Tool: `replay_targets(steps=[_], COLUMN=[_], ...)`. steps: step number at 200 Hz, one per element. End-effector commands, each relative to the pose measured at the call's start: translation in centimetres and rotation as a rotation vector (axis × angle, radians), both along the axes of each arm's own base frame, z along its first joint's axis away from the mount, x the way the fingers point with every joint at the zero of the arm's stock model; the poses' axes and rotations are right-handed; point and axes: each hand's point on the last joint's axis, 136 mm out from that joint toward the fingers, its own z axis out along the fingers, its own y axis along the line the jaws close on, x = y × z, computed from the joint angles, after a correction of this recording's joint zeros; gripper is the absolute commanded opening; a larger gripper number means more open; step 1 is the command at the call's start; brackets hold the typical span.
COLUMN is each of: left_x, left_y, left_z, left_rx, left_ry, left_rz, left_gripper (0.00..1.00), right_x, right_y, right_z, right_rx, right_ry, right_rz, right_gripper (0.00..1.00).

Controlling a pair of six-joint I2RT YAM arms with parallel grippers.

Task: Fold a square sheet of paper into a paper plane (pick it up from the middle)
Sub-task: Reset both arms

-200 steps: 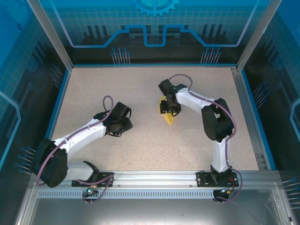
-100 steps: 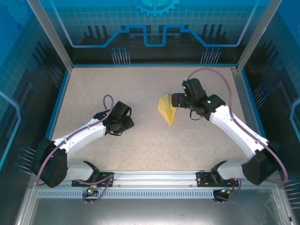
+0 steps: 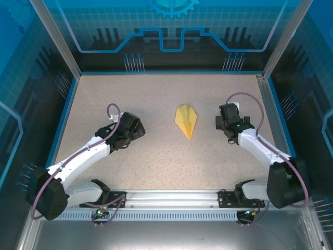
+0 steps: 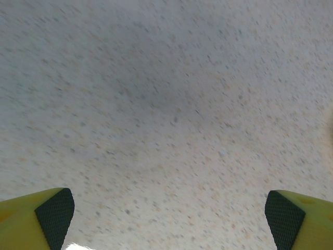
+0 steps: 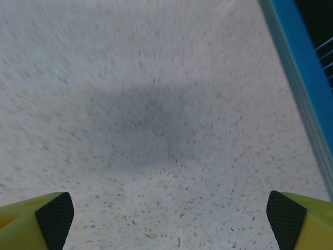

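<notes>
The square sheet of paper lies folded as a yellow paper plane (image 3: 186, 121) flat on the speckled table (image 3: 156, 94), its point toward the near edge. Nothing touches it. My left gripper (image 3: 131, 129) hovers well to its left, and my right gripper (image 3: 228, 122) stands apart on its right. In the left wrist view the left gripper (image 4: 169, 213) is open, its black pads (image 4: 54, 213) far apart over bare table. The right gripper (image 5: 170, 216) is open too, its pads (image 5: 285, 217) wide with only tabletop between.
A blue rim (image 3: 270, 114) and aluminium frame bound the table on the right, showing as a blue edge (image 5: 296, 78) close to my right gripper. Blue panels wall the back and sides. The arm bases sit on the rail (image 3: 171, 198) at the near edge.
My right gripper let go of the paper plane, opened wide and swung away to the right. My left gripper opened fully and shifted slightly. The plane stays where it lay.
</notes>
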Motion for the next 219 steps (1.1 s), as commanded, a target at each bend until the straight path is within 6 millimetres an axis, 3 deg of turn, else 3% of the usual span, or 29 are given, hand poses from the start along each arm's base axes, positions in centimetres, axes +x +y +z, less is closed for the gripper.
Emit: replay_targets(steps=[1,20,54,82,120,143,150,201,219], left_x=[0.5,0.9,2.1,3.3,4.4,5.9,6.3,8.8,8.8], left_y=[3.7,5.1,7.5,9.9,12.6,12.5,12.2,11.3,11.4], left_z=[2.8,3.6,4.3,4.4,2.9,1.8,1.5,0.4,-0.5], left_rx=[0.158,0.221,0.31,0.385,0.396,0.414,0.422,0.452,0.459], left_ry=[-0.075,-0.12,-0.208,-0.283,-0.343,-0.372,-0.368,-0.423,-0.44], left_rz=[0.071,0.087,0.1,0.128,0.189,0.152,0.123,0.019,0.004], left_gripper=[0.99,0.98,0.99,0.98,0.98,0.99,0.99,0.98,0.98], right_x=[2.9,3.6,4.1,2.6,4.1,5.7,5.6,5.8,5.8], right_y=[1.7,3.8,4.9,3.8,2.8,4.3,3.5,3.4,3.3], right_z=[-0.3,-0.4,-0.1,1.1,1.0,-1.5,-1.8,-1.8,-1.8], right_rx=[0.073,0.12,0.114,0.113,0.165,0.173,0.207,0.203,0.203], right_ry=[-0.144,-0.23,-0.303,-0.434,-0.445,-0.396,-0.379,-0.386,-0.388], right_rz=[0.149,0.282,0.383,0.372,0.379,0.466,0.437,0.424,0.422], right_gripper=[0.99,0.99,0.99,0.99,0.99,0.99,0.99,0.99,0.99])
